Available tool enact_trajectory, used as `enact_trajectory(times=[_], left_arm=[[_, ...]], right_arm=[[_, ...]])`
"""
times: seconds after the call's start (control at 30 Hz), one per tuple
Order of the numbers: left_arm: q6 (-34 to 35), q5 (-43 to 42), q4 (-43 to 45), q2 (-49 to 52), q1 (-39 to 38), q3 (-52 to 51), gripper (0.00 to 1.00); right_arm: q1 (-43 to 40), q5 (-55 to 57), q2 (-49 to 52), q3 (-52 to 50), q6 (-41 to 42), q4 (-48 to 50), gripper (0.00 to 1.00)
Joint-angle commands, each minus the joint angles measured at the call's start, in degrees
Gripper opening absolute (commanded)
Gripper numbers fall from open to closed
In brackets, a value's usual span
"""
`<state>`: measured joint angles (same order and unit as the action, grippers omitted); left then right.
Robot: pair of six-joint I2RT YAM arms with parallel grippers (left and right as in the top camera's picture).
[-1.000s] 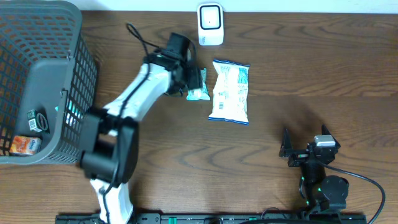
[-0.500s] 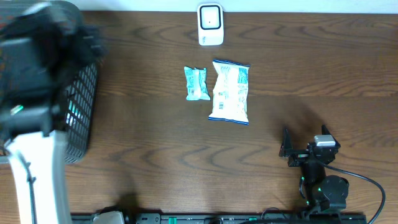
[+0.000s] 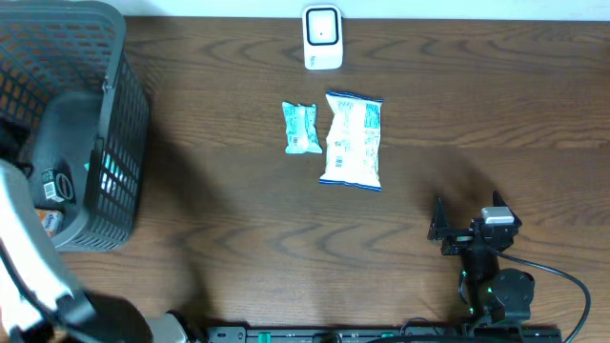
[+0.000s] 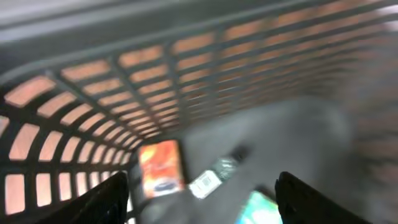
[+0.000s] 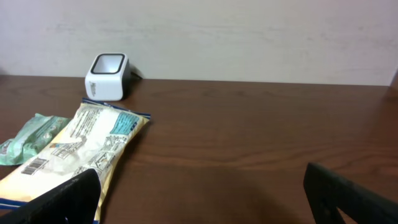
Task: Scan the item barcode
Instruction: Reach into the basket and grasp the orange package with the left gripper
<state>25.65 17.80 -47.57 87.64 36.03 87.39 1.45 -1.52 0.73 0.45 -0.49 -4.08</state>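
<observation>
A white barcode scanner stands at the table's far edge, also in the right wrist view as the scanner. In front of it lie a small teal packet and a larger white-and-blue bag, side by side. My left arm is a white blur at the left edge, beside the grey basket. In the blurred left wrist view my left gripper is open over the basket's inside, above an orange pack, a white-labelled item and a teal item. My right gripper is open and holds nothing.
The basket's mesh wall fills the left wrist view. From overhead the basket holds a dark labelled item and the orange pack. A pale wall runs behind the table. The white-and-blue bag lies just left of my right fingers.
My left gripper let go of the small teal packet beside the bag, and the arm swung left to the basket. The right arm has not moved.
</observation>
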Motion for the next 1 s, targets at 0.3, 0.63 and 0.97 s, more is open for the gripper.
enact_trajectory(times=[0.3,0.63,0.97], left_arm=[[4.9,6.5,-1.0,17.1,3.2,0.0,0.31],[4.4,-3.0,0.5,26.1,3.2,0.0,0.19],[-0.5,-24.4,1.4,22.0,3.1,0.3,0.07]], right_arm=[[-0.3,0.0,-0.2,-0.1,-0.4,-0.2,0.99],[-0.3,0.0,-0.2,-0.1,-0.4,-0.2,0.99],[-0.3,0.0,-0.2,-0.1,-0.4,-0.2,0.99]])
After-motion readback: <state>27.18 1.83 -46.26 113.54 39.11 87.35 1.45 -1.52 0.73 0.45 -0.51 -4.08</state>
